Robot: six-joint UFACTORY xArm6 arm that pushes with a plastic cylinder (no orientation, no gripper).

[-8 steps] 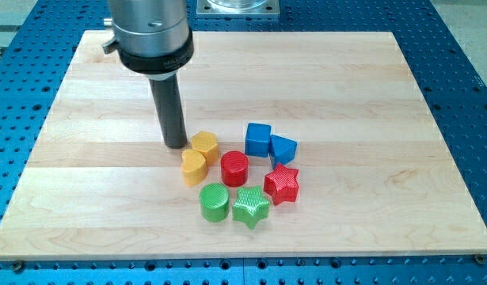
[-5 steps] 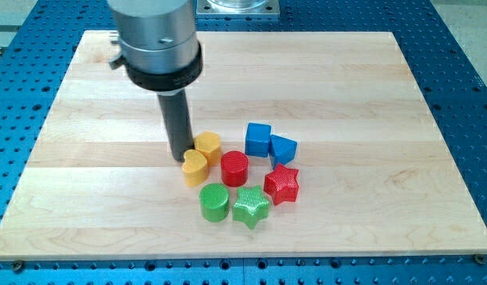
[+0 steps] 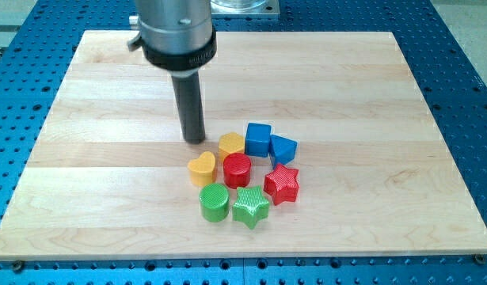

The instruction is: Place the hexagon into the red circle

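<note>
Nearest the view's bottom sit a green cylinder [image 3: 214, 203] and a green star [image 3: 251, 207]. Behind them are a yellow heart [image 3: 201, 169], the red cylinder [image 3: 236, 169] and a red star [image 3: 281, 184]. The yellow hexagon [image 3: 231, 144] touches the red cylinder's far side, beside two blue blocks [image 3: 258, 138] [image 3: 283, 148]. My tip [image 3: 195, 140] rests on the wooden board [image 3: 108, 198], just left of the hexagon. I have no gripper, only this rod.

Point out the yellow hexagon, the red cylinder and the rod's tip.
yellow hexagon [image 3: 232, 143], camera view, on its top face.
red cylinder [image 3: 237, 166], camera view, on its round top face.
my tip [image 3: 195, 140], camera view, at the rod's very end, left of the hexagon.
</note>
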